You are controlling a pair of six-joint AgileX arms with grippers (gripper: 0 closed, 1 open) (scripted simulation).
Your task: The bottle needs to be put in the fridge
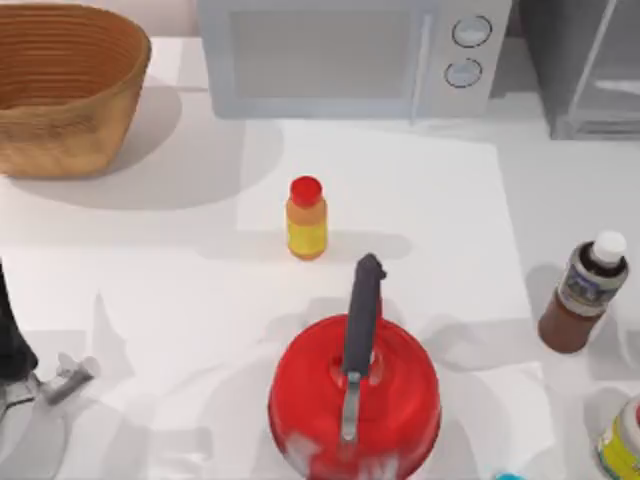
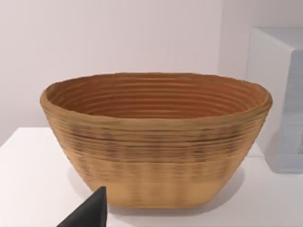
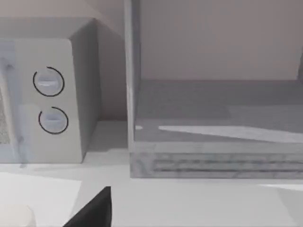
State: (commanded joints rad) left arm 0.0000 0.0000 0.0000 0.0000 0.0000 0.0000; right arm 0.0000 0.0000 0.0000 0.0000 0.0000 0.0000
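While the brown bottle [image 1: 585, 292] stands untouched, well in front of the fridge [image 1: 585, 70] and right of the red kettle [image 1: 354, 400], fetching hasn't begun. Left arm parked beside the kettle's left; pincer state: cannot tell. Next: right gripper reaches the bottle.

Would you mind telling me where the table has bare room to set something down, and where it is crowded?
Free: the stretch between the basket and the orange-yellow bottle, and the strip between the microwave and that bottle. Crowded: the right edge, where the bottle and the yellow-labelled container stand beside the red kettle. The left hand sits at the near left corner.
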